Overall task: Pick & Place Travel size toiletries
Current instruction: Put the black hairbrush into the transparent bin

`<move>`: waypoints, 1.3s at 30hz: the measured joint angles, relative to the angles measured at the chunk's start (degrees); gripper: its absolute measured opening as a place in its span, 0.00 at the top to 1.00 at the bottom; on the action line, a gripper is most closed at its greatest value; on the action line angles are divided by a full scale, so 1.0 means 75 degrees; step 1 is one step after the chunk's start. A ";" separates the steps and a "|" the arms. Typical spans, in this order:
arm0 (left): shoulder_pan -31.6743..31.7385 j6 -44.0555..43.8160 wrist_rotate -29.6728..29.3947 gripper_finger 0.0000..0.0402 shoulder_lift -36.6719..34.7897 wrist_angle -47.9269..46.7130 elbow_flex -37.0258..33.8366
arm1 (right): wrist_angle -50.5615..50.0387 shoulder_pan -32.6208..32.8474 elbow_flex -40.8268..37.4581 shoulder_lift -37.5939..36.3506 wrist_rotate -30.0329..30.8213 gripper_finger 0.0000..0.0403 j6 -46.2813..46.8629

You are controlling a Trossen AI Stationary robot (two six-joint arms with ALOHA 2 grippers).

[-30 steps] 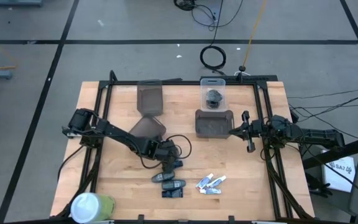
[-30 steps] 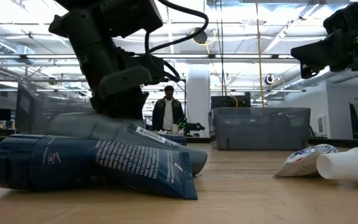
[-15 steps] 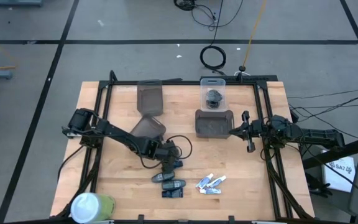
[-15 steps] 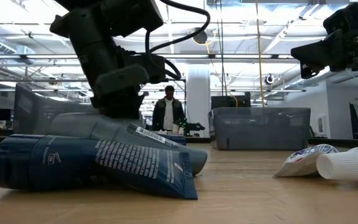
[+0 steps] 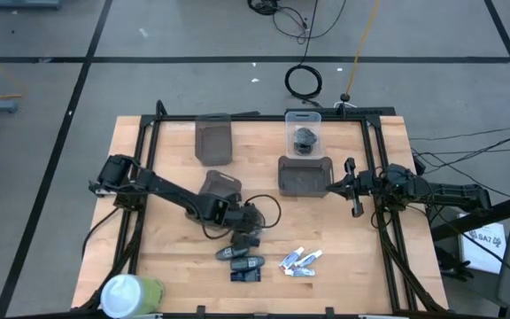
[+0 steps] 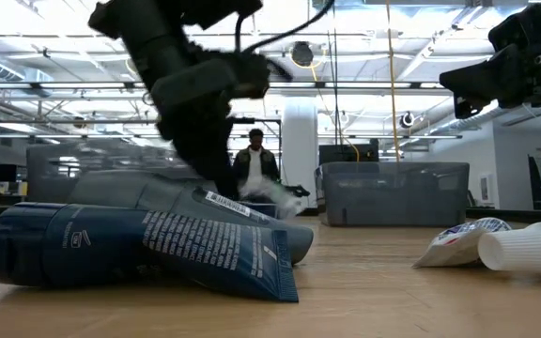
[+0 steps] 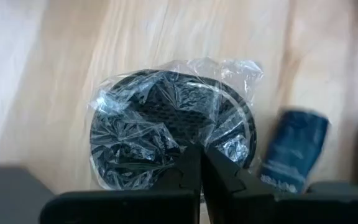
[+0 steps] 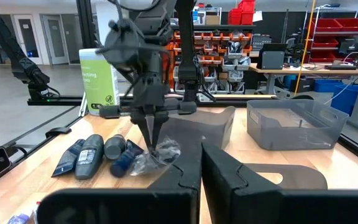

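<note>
A dark round mesh puff [image 7: 169,137] wrapped in crinkled clear plastic hangs pinched at its wrap, at the centre of the bench. Dark blue tubes [image 5: 242,257] lie flat at its 6 o'clock. Little white tubes [image 5: 299,260] lie clustered at the blue ones' 3 o'clock.

1. High view: even, bright overhead light; wooden table [image 5: 175,266] evenly lit, shadows short and soft
2. Low view: ceiling strip lights glare white; left arm [image 6: 191,89] smeared by motion blur; near dark blue tube [image 6: 139,249] sharp, room behind soft
3. Left wrist view: warm cast; plastic wrap [image 7: 173,121] glints; overall soft
4. Right wrist view: clear, bright room; near fingers [image 8: 229,180] dark, unfocused
</note>
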 joint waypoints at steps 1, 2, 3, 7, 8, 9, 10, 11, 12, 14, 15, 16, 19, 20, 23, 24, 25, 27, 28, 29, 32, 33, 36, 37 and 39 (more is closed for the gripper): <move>0.0001 0.0132 -0.0031 1.00 0.0000 0.0014 0.0104 | -0.0002 0.0000 -0.0002 0.0000 -0.0001 0.99 0.0000; 0.0001 0.0225 -0.0127 0.99 -0.0003 0.0016 0.0200 | -0.0002 0.0000 -0.0001 0.0000 0.0000 0.99 0.0000; 0.0001 0.0322 -0.0247 0.99 -0.0003 -0.0022 0.0296 | -0.0002 0.0000 0.0000 0.0000 0.0000 0.99 0.0000; -0.0046 0.0441 -0.0558 1.00 -0.0004 -0.0631 0.0804 | -0.0002 0.0000 0.0000 0.0000 0.0002 0.99 0.0000; -0.0073 0.0375 -0.0572 1.00 -0.0007 -0.0789 0.0916 | -0.0002 0.0000 -0.0001 0.0000 -0.0001 0.99 0.0000; -0.0110 0.0251 -0.0572 1.00 -0.0009 -0.0989 0.1021 | -0.0002 0.0000 0.0000 0.0000 0.0002 0.99 0.0000; -0.0164 0.0061 -0.0577 1.00 -0.0009 -0.1213 0.1111 | -0.0003 0.0000 0.0000 0.0000 0.0001 0.99 0.0000; -0.0228 -0.0182 -0.0575 1.00 -0.0009 -0.1438 0.1177 | -0.0001 0.0000 0.0001 0.0000 -0.0001 0.99 0.0000; -0.0306 -0.0465 -0.0569 1.00 -0.0009 -0.1650 0.1227 | -0.0002 0.0000 -0.0001 0.0000 0.0000 0.99 0.0000; -0.0478 -0.1162 -0.0564 1.00 -0.0014 -0.2036 0.1250 | -0.0002 0.0000 0.0001 0.0000 -0.0001 0.99 0.0000; -0.0574 -0.1546 -0.0553 1.00 -0.0015 -0.2266 0.1250 | -0.0001 0.0000 -0.0002 0.0000 -0.0001 0.99 0.0000; -0.0674 -0.1953 -0.0511 1.00 -0.0015 -0.2523 0.1250 | -0.0002 0.0000 -0.0002 0.0000 0.0000 0.99 0.0000; -0.1011 -0.3126 -0.0380 1.00 -0.0015 -0.3072 0.1250 | -0.0001 0.0000 0.0001 0.0000 -0.0001 0.99 0.0000; -0.1128 -0.3464 -0.0380 1.00 -0.0015 -0.3210 0.1250 | -0.0002 0.0000 -0.0001 0.0000 -0.0001 0.99 0.0000; -0.1471 -0.4240 -0.0250 1.00 -0.0015 -0.3511 0.1250 | -0.0002 0.0000 0.0001 0.0000 0.0000 0.99 0.0000; -0.1567 -0.4442 -0.0185 1.00 -0.0015 -0.3603 0.1250 | -0.0002 0.0000 0.0001 0.0000 0.0000 0.99 0.0000; -0.1663 -0.4638 -0.0145 1.00 -0.0015 -0.3732 0.1250 | -0.0002 0.0000 -0.0001 0.0000 0.0000 0.99 0.0000; -0.1820 -0.5017 -0.0141 1.00 -0.0015 -0.4027 0.1250 | -0.0002 0.0000 -0.0002 0.0000 0.0002 0.99 0.0000; -0.1887 -0.5193 -0.0173 1.00 -0.0015 -0.4192 0.1250 | -0.0002 0.0000 -0.0002 0.0000 0.0001 0.99 0.0000; -0.1946 -0.5375 -0.0190 1.00 -0.0015 -0.4386 0.1250 | -0.0002 0.0000 -0.0001 0.0000 -0.0001 0.99 0.0000; -0.2107 -0.5969 -0.0179 1.00 -0.0015 -0.5037 0.1250 | -0.0002 0.0000 0.0000 0.0000 0.0001 0.99 0.0000; -0.2155 -0.6192 -0.0182 1.00 -0.0015 -0.5295 0.1250 | -0.0002 0.0000 -0.0001 0.0000 0.0000 0.99 0.0000; -0.2264 -0.6815 -0.0187 1.00 -0.0015 -0.6040 0.1250 | -0.0002 0.0000 -0.0001 0.0000 -0.0001 0.99 0.0000; -0.2299 -0.6969 -0.0195 1.00 -0.0015 -0.6286 0.1250 | -0.0002 0.0000 -0.0002 0.0000 0.0000 0.99 0.0000; -0.2350 -0.7237 -0.0294 1.00 -0.0015 -0.6756 0.1250 | -0.0002 0.0000 0.0001 0.0000 0.0002 0.99 0.0000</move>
